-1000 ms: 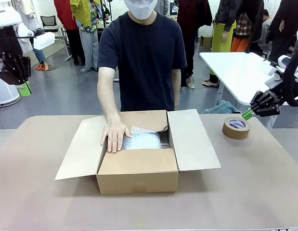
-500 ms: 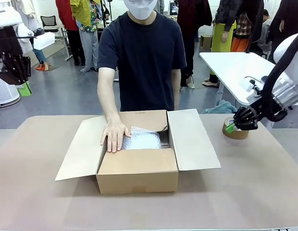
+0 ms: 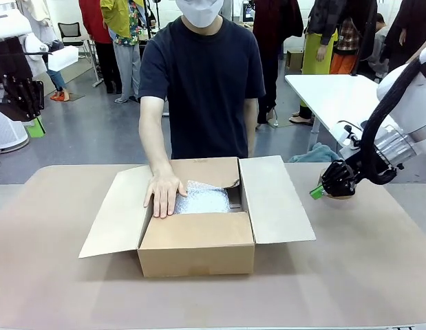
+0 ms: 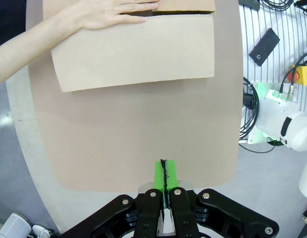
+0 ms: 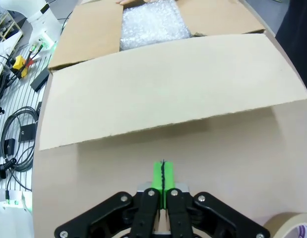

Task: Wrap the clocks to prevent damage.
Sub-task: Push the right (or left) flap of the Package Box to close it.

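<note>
Looking along the right claw [image 5: 163, 178] from its own wrist, the two green pads sit pressed flat together with nothing between them: closed and empty. Just beside it, at the lower right corner, curves the edge of a brown tape roll [image 5: 291, 226] lying on the bench [image 5: 227, 148]. Ahead of the claw, the near side flap [image 5: 168, 89] of the cardboard box [image 3: 197, 251] lies folded outward. Beyond that flap, down inside the box, rests the bubble-wrap bundle [image 5: 152, 24]; what it covers cannot be made out. Off the bench edge to the claw's left lie black cables [image 5: 14, 130].

The front view adds what that wrist cannot. It shows this claw low over the bench, tilted toward the box and covering nearly all of the tape roll. It also shows the person's hand [image 3: 164, 194] flat at the left flap's fold, against the bundle's edge, with the person standing at the far side.

The left claw [image 4: 164, 179] is likewise closed on nothing, pads together. Its wrist view looks down on bare bench, then the box's other side flap [image 4: 133, 54] well ahead, then the hand; the bundle is hidden from it. From the front this claw sits raised, well apart from the box, out past the bench's edge.
</note>
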Action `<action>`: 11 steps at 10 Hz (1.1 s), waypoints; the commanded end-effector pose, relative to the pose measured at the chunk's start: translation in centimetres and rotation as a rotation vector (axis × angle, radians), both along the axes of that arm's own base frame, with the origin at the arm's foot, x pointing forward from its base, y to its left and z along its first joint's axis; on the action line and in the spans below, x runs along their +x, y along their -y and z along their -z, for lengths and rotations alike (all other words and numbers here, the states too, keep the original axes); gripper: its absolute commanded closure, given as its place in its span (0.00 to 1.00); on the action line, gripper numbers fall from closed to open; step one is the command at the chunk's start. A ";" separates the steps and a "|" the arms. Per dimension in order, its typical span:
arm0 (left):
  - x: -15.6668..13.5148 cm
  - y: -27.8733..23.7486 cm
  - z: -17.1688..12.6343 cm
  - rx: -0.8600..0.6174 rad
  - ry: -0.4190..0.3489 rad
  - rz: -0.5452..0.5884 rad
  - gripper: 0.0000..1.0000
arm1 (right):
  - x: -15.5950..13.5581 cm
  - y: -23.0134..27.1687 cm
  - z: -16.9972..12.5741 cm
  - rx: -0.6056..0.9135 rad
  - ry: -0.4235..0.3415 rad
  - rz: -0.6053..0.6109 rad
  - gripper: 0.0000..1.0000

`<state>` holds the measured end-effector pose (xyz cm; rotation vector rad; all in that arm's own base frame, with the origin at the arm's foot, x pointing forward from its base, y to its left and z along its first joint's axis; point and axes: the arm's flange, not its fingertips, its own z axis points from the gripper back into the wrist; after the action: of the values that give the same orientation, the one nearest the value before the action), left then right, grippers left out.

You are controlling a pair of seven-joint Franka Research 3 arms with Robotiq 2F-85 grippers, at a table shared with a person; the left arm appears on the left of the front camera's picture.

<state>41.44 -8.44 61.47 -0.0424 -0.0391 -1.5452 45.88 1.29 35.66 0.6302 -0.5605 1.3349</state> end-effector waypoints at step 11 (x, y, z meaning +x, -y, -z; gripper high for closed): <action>-0.1 -0.2 -0.2 -0.005 -0.006 0.002 1.00 | 2.2 1.0 6.4 0.345 0.089 -0.114 0.99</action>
<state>41.44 -8.44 61.48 -0.0424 -0.0391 -1.5452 47.46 -0.23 29.52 0.8994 -0.7999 1.4027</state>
